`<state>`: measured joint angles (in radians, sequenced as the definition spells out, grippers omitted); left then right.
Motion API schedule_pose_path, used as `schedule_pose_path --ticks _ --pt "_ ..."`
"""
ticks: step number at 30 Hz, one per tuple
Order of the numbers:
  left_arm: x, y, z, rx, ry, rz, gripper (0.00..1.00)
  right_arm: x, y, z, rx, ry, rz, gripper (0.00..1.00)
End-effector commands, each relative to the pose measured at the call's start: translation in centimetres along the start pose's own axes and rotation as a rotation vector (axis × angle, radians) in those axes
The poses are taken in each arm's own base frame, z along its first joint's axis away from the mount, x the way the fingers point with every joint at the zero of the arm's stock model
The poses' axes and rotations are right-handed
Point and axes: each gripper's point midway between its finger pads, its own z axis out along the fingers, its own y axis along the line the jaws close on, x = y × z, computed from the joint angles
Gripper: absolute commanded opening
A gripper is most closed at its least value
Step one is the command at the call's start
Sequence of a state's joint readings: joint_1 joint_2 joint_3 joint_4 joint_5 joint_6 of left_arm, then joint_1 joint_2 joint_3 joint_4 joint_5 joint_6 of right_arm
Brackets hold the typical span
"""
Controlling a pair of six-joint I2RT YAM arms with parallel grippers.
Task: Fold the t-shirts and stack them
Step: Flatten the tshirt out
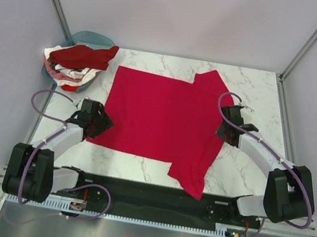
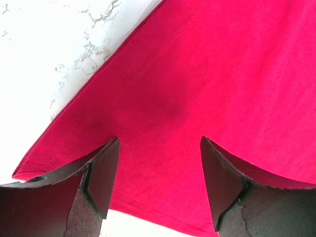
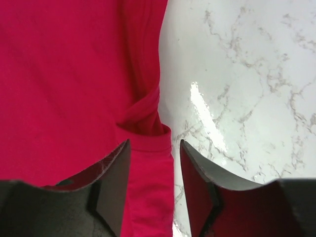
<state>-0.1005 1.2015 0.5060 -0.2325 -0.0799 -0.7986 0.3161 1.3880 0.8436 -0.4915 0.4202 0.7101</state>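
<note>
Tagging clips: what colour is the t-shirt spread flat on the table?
The spread cloth t-shirt is plain bright crimson, no print; best in the top external view.

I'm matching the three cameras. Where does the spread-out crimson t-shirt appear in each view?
Top external: crimson t-shirt spread flat mid-table, between the arms.
Left wrist: fills most of the frame, all but the upper left.
Right wrist: covers the left half, a folded edge at bottom centre.
Shared landmark: the white marble tabletop, beside it in every view.

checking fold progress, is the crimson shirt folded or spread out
Spread out: the crimson shirt lies flat, both sleeves sticking out, no fold made.
</note>
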Motion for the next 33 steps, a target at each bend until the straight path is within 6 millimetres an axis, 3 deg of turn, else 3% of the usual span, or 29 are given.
schedule_pose_path --ticks 1,4,8,12,17,20,24,30,33 --pt "-1.7 -1.3 -0.6 0.038 -0.065 -0.018 0.74 0.6 0.9 1.5 -0.067 0.022 -0.009 0.51" --pt "-1.7 -1.3 -0.6 0.040 -0.067 -0.018 0.74 1.7 1.0 2.5 -0.085 0.046 -0.014 0.43" --pt "-1.7 -1.3 -0.7 0.040 -0.065 -0.015 0.74 3.1 0.2 3.7 -0.064 0.087 -0.005 0.39" --pt "-1.7 -1.2 -0.7 0.038 -0.067 -0.012 0.73 3.8 -2.8 4.7 0.031 0.106 0.080 0.00" --pt "-1.8 -1.0 -0.7 0.030 -0.079 -0.014 0.73 1.8 -7.1 2.4 0.140 -0.028 0.262 0.00" --pt "-1.8 -1.0 -0.7 0.029 -0.080 -0.016 0.73 2.0 -8.5 2.0 0.169 -0.042 0.312 0.00" --pt "-1.7 -1.0 -0.6 0.029 -0.071 -0.009 0.73 1.5 -8.5 1.7 0.159 -0.054 0.308 0.06" --pt "-1.6 -1.8 -0.3 0.075 -0.064 0.042 0.76 0.8 -8.0 1.8 0.146 -0.043 0.246 0.06" --pt "-1.6 -1.9 0.3 0.062 -0.051 0.049 0.71 0.6 -7.8 1.8 0.140 -0.041 0.235 0.06"
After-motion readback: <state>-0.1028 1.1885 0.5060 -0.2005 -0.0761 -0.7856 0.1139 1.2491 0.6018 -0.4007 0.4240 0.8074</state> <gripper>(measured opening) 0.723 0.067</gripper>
